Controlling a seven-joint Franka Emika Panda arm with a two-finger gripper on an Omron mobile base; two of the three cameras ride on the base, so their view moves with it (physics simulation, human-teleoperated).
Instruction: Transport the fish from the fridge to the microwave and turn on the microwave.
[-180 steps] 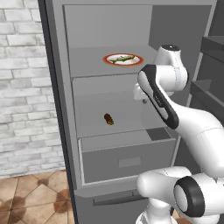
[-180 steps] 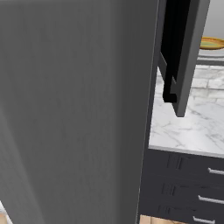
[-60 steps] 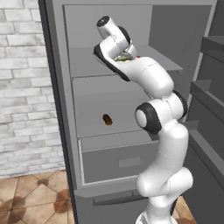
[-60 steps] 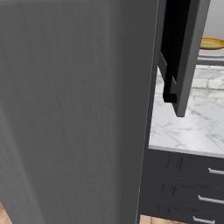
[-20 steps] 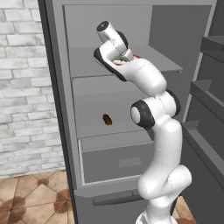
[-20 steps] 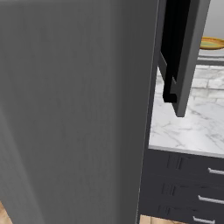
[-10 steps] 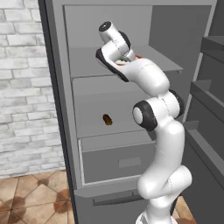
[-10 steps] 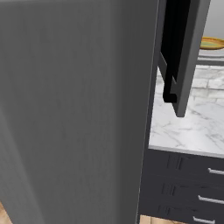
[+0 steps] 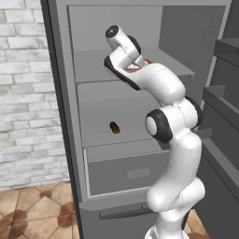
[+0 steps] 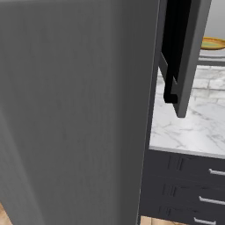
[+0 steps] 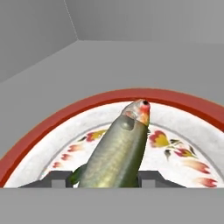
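Gripper (image 11: 107,180) fingers (image 11: 57,179) stand one on each side of the fish (image 11: 117,151), pinching its olive-green body low in the hand view. The fish points head-first away from the hand, over the white plate (image 11: 183,131) with the red rim and orange flower marks. That plate sits on the upper shelf of the fridge (image 9: 60,116), and in the left base view a sliver of its red rim (image 9: 147,62) shows behind the hand. On the shelf below lies a small brown lump (image 9: 114,127), alone and well apart from the arm. Beneath that shelf the bottom drawer (image 9: 126,170) is closed.

From the base at lower right the white arm rises, bends at its dark elbow and reaches up and left into the upper compartment, with the hand tilted down toward the plate. In the right base view the grey fridge side (image 10: 74,110) stands beside a marble counter (image 10: 189,127).

Compared with half a second ago, the hand sits at about the same height over the shelf.
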